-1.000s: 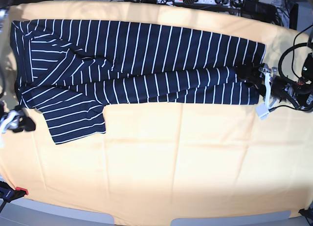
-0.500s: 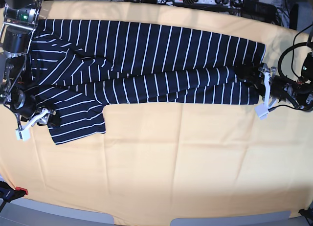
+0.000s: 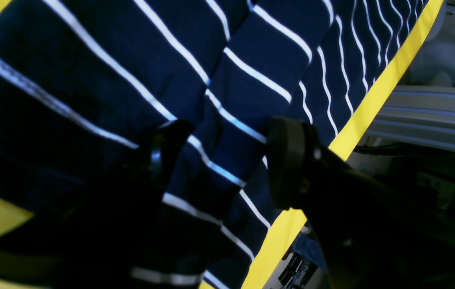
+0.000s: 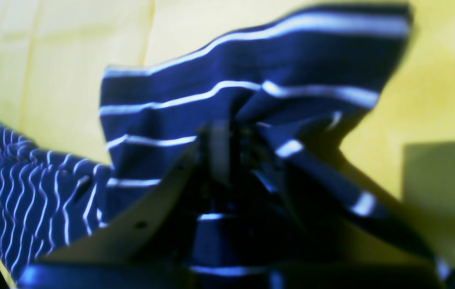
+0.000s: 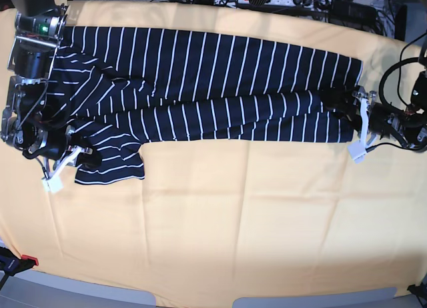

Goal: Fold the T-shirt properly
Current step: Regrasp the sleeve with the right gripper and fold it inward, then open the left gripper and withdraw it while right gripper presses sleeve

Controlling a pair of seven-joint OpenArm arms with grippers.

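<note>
Along the far half of the yellow surface (image 5: pixel 220 215) the T-shirt (image 5: pixel 200 81) lies stretched sideways, its lower edge already doubled up. We judge the sleeve fold is in hand. Our right hand (image 5: pixel 75 156) is clamped on the loose sleeve, cloth bunched between its fingers. Our left hand (image 3: pixel 221 164) stands apart, astride the hem, gripping nothing. Next, we should carry the sleeve inward over the body, keeping it flat.

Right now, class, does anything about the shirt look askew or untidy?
Yes: the T-shirt lies in a long band, but one sleeve juts out below it, bunched where the right gripper pinches it.
</note>
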